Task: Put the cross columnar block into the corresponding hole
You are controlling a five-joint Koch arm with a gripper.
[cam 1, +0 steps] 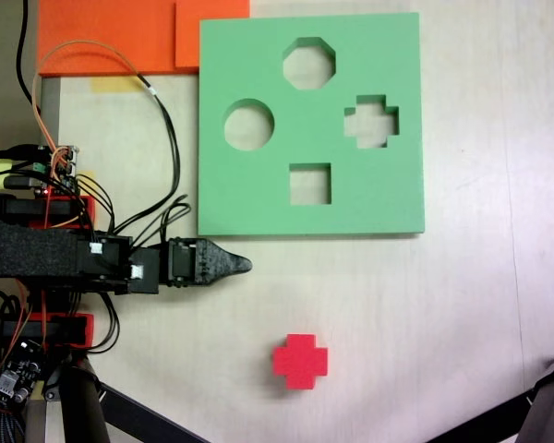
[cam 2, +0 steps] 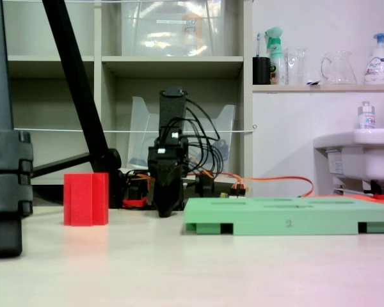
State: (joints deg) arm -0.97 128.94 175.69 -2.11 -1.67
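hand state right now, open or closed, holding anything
Hand: the black jaws nearly meet at the tip in both fixed views, slightly open and empty; the bright red plus-shaped foam block sits apart on the table.

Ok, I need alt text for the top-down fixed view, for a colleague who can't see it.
A small red plus-shaped foam block sits on the pale table, apart from the flat green foam board above it, whose plus-shaped cutout is empty. The black gripper reaches in from the left, between block and board, holding nothing.

Matt red foam block; matt green foam board beyond black plastic pincer; pale, smooth, faintly glossy table below.
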